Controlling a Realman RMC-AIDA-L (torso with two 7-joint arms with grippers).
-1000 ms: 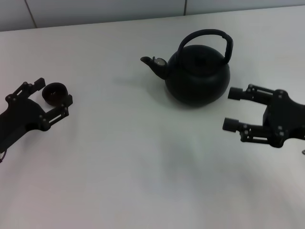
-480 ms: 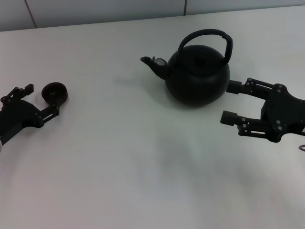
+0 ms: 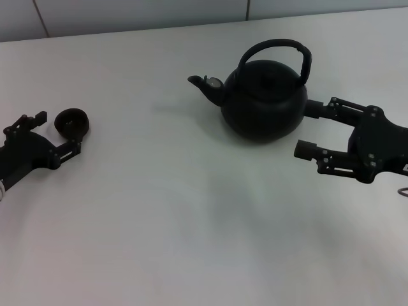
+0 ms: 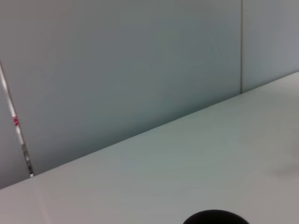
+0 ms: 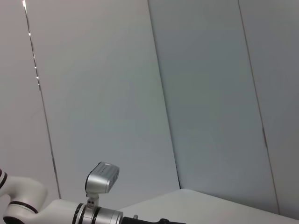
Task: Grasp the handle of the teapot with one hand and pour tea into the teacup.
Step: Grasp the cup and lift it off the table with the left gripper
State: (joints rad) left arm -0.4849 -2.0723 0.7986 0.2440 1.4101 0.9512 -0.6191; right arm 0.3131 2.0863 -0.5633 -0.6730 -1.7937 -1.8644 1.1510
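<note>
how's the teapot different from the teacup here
The teapot is far larger than the teacup. The teapot has a spout and an arched handle; the teacup has neither. The teapot stands clear beside the right gripper, whose open fingers point at its side, while the teacup sits just ahead of the open fingers of the left gripper. Both are dark and rest on the white table.

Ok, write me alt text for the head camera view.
A black teapot stands on a white table, the open right gripper beside it, not on its handle. At far left, the open left gripper sits at a tiny dark teacup.
</note>
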